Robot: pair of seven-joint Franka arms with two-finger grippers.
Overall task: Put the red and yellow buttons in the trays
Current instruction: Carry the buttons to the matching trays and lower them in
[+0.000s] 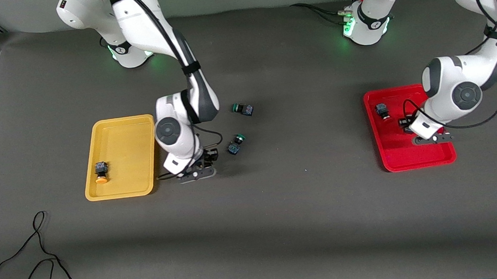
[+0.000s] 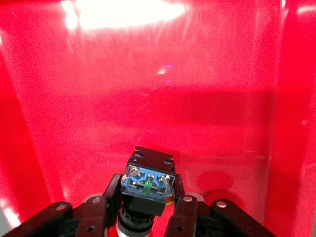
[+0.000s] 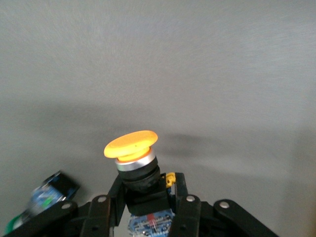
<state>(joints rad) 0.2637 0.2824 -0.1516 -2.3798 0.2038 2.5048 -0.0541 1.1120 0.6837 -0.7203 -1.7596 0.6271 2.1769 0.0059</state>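
you've got the yellow tray [image 1: 120, 157] toward the right arm's end of the table. one yellow button [image 1: 100, 171] lies in it on its side, at abt 7 o'clock from tray centre, cap pointing toward the front cam.

just beside that tray's rim, at its 3 o'clock, is your right gripper [image 1: 198, 167], low over the bare mat. it's clenched on a 2nd yellow button [image 3: 134, 160]: in the right wrist view the fingers [image 3: 185, 212] pinch the dark body w/ the orange-yellow cap sticking out ahead of them. whether the button touches the mat, can't tell.

next, two green buttons on the mat. one [image 1: 235, 145] sits near the right gripper, at abt 2 o'clock from it, and shows blurred at the edge of the right wrist view [image 3: 47, 197]. the other [image 1: 243, 109] lies farther from the front cam, at 12 to 1 o'clock from the first, apart from it.

toward the left arm's end you have the red tray [image 1: 411, 156]. a red button [image 1: 382, 111] lies in it at abt 10 o'clock, near the rim.

your left gripper [image 1: 425, 138] is over the red tray, abt mid-tray. it's clamped on another red button [image 2: 148, 185]: the left wrist view shows the fingers [image 2: 180, 212] on both sides of the blue-black body, a bit of red cap below, tray floor all around.
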